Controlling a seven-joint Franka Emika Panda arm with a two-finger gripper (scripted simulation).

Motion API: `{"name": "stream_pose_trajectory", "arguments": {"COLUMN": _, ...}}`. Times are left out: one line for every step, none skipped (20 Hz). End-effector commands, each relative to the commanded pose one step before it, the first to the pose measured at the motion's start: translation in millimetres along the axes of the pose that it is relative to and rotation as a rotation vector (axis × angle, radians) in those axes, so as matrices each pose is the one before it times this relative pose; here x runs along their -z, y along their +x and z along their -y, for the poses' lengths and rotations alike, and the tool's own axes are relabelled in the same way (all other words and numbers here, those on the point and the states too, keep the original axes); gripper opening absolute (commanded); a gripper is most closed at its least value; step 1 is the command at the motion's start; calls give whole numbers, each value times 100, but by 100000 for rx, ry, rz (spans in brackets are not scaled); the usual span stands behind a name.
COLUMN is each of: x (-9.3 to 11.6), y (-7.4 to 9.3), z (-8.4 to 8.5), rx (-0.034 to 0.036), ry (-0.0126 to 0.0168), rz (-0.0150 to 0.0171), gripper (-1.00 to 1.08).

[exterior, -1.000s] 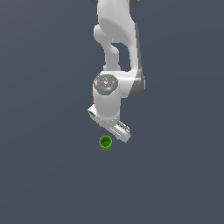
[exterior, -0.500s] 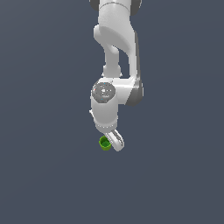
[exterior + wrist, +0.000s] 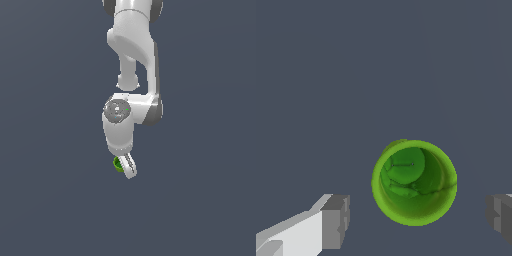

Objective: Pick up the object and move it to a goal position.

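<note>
Below the two grey finger pads sits the green cup (image 3: 415, 182), upright, hollow top facing the wrist camera, resting on the plain dark-grey floor (image 3: 331, 75). No edges or corners of that floor show in either view, so the cup cannot be placed more exactly than directly under the arm. Clear floor shows on each side between cup wall and pad: one pad (image 3: 336, 221) near, the other pad (image 3: 501, 217) apart from it and cut by the frame. Gripper (image 3: 417, 219) spread wide, clamped on nothing, no contact yet

Exterior view: cup (image 3: 118, 164) partly hidden behind the white gripper (image 3: 125, 167), its left part and rim still showing by one finger. Panda arm (image 3: 132, 75) hangs straight down over it

Progress, as judged: approach looks nearly done, the fingers are still above the cup. Left to do: line up and descend, close on it, lift, carry to the goal. No goal marker visible in either view, so the distance remaining cannot be told

Count: one cup, one arm, one gripper with two fingers, two pads seen at the wrist
</note>
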State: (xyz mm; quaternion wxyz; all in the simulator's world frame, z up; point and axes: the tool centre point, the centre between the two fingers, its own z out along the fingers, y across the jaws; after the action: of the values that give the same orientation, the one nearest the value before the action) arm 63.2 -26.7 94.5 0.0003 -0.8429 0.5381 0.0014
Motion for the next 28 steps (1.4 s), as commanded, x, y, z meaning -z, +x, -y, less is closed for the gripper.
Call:
{"name": "stream_pose_trajectory", "arguments": {"x": -117, "y": 126, "z": 93, "rx": -2277, "ry": 69, "rz": -178, "gripper": 100}}
{"name": "stream_pose_trajectory", "arguments": {"x": -30, "y": 27, "z": 20, "rx": -511, "ry": 11, "rz": -39, "gripper": 100}}
{"name": "stream_pose_trajectory", "arguments": {"x": -21, "y": 19, "z": 15, "rx": -364, "ry": 8, "rz": -28, "gripper": 100}}
{"name": "stream_pose_trajectory", "arguments": {"x": -13, "y": 11, "z": 9, "rx": -218, "ry": 5, "rz": -17, "gripper": 100}}
{"name": "stream_pose_trajectory", "arguments": {"x": -4, "y": 1, "z": 4, "rx": -69, "ry": 1, "rz": -5, "gripper": 100}}
{"name": "stream_pose_trajectory", "arguments": {"x": 14, "y": -21, "z": -27, "rx": 460, "ry": -32, "rz": 41, "gripper": 100}}
{"name": "stream_pose_trajectory", "arguments": {"x": -43, "y": -3, "z": 1, "rx": 0, "ry": 0, "rz": 0, "gripper": 100}}
{"name": "stream_pose_trajectory", "arguments": {"x": -129, "y": -8, "z": 2, "rx": 0, "ry": 0, "rz": 0, "gripper": 100}}
{"name": "stream_pose_trajectory", "arguments": {"x": -212, "y": 16, "z": -11, "rx": -49, "ry": 3, "rz": -1, "gripper": 100}}
{"name": "stream_pose_trajectory", "arguments": {"x": -298, "y": -20, "z": 3, "rx": 0, "ry": 0, "rz": 0, "gripper": 100}}
{"name": "stream_pose_trajectory", "arguments": {"x": -379, "y": 16, "z": -17, "rx": -69, "ry": 3, "rz": -2, "gripper": 100}}
{"name": "stream_pose_trajectory", "arguments": {"x": -465, "y": -33, "z": 2, "rx": 0, "ry": 0, "rz": 0, "gripper": 100}}
{"name": "stream_pose_trajectory", "arguments": {"x": -541, "y": 34, "z": -35, "rx": -119, "ry": 5, "rz": -3, "gripper": 100}}
{"name": "stream_pose_trajectory", "arguments": {"x": -620, "y": -4, "z": -22, "rx": -69, "ry": 2, "rz": -2, "gripper": 100}}
{"name": "stream_pose_trajectory", "arguments": {"x": -612, "y": -4, "z": -22, "rx": -69, "ry": 2, "rz": -2, "gripper": 100}}
{"name": "stream_pose_trajectory", "arguments": {"x": -521, "y": -8, "z": -14, "rx": -49, "ry": 2, "rz": -2, "gripper": 100}}
{"name": "stream_pose_trajectory", "arguments": {"x": -430, "y": 1, "z": -10, "rx": -49, "ry": 2, "rz": -2, "gripper": 100}}
{"name": "stream_pose_trajectory", "arguments": {"x": -341, "y": -18, "z": 11, "rx": 0, "ry": 0, "rz": 0, "gripper": 100}}
{"name": "stream_pose_trajectory", "arguments": {"x": -246, "y": 23, "z": 4, "rx": -48, "ry": 4, "rz": -4, "gripper": 100}}
{"name": "stream_pose_trajectory", "arguments": {"x": -159, "y": 5, "z": 26, "rx": 0, "ry": 0, "rz": 0, "gripper": 100}}
{"name": "stream_pose_trajectory", "arguments": {"x": -68, "y": 18, "z": 35, "rx": 0, "ry": 0, "rz": 0, "gripper": 100}}
{"name": "stream_pose_trajectory", "arguments": {"x": 13, "y": 26, "z": 38, "rx": 0, "ry": 0, "rz": 0, "gripper": 100}}
{"name": "stream_pose_trajectory", "arguments": {"x": 21, "y": 12, "z": 15, "rx": 0, "ry": 0, "rz": 0, "gripper": 100}}
{"name": "stream_pose_trajectory", "arguments": {"x": 0, "y": 0, "z": 0, "rx": 0, "ry": 0, "rz": 0, "gripper": -100}}
{"name": "stream_pose_trajectory", "arguments": {"x": 0, "y": 0, "z": 0, "rx": 0, "ry": 0, "rz": 0, "gripper": -100}}
{"name": "stream_pose_trajectory", "arguments": {"x": 0, "y": 0, "z": 0, "rx": 0, "ry": 0, "rz": 0, "gripper": -100}}
{"name": "stream_pose_trajectory", "arguments": {"x": 0, "y": 0, "z": 0, "rx": 0, "ry": 0, "rz": 0, "gripper": -100}}
{"name": "stream_pose_trajectory", "arguments": {"x": 0, "y": 0, "z": 0, "rx": 0, "ry": 0, "rz": 0, "gripper": -100}}
